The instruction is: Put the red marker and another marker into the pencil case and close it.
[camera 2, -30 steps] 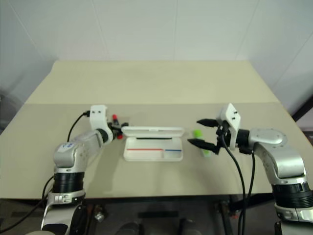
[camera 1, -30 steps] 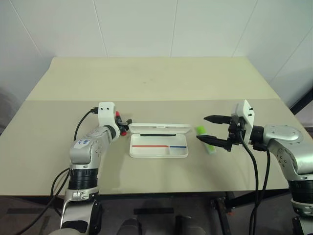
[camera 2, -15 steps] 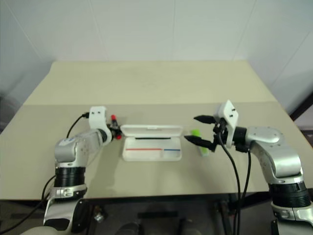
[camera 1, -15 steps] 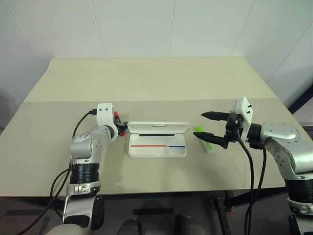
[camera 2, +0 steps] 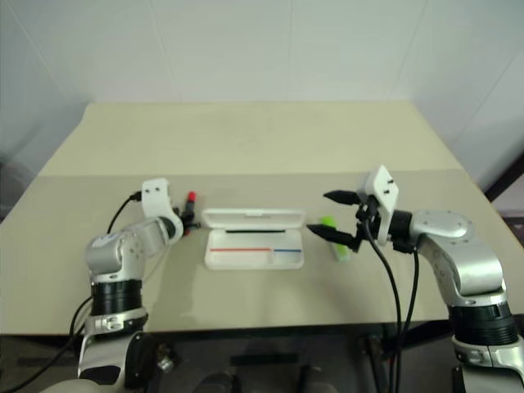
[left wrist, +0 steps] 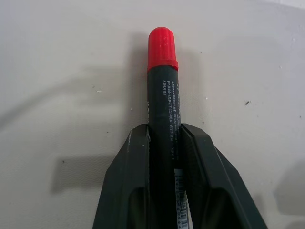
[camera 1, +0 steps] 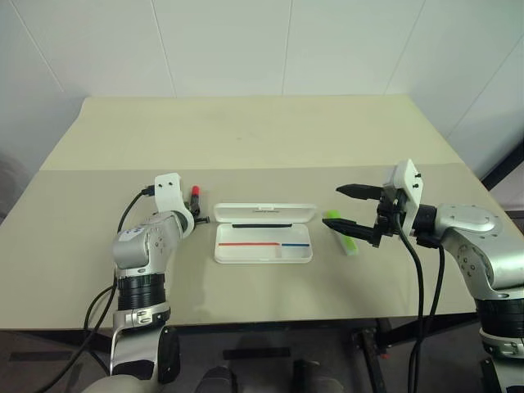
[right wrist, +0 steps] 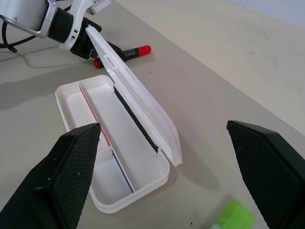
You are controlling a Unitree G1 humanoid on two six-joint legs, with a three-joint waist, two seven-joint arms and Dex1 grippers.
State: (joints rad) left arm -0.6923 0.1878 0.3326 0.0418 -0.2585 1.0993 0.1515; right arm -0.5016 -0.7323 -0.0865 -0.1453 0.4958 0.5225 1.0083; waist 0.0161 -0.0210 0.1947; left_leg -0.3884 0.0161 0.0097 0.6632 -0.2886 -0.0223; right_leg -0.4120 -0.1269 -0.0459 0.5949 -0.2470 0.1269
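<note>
Head views: pencil case [camera 1: 264,243], white, lid raised, lying open on the surface [camera 1: 246,139]; landmark for all entries. Red marker [camera 1: 196,193] lies on the surface just beside the case's left end, left pincer [camera 1: 199,218] at its barrel. Lime-green highlighter [camera 1: 343,235] lies just beside the case's right end; right pincer [camera 1: 354,210] hovers above it, spread wide, holding nothing. Left wrist view: both fingers [left wrist: 126,186] press the black barrel well behind the red cap, marker lying on the surface; grip looks seated and centred. Advice: lift level, carry rightward over the case's tray, clear the raised lid. Right wrist view: tray empty, lid tilted back.
</note>
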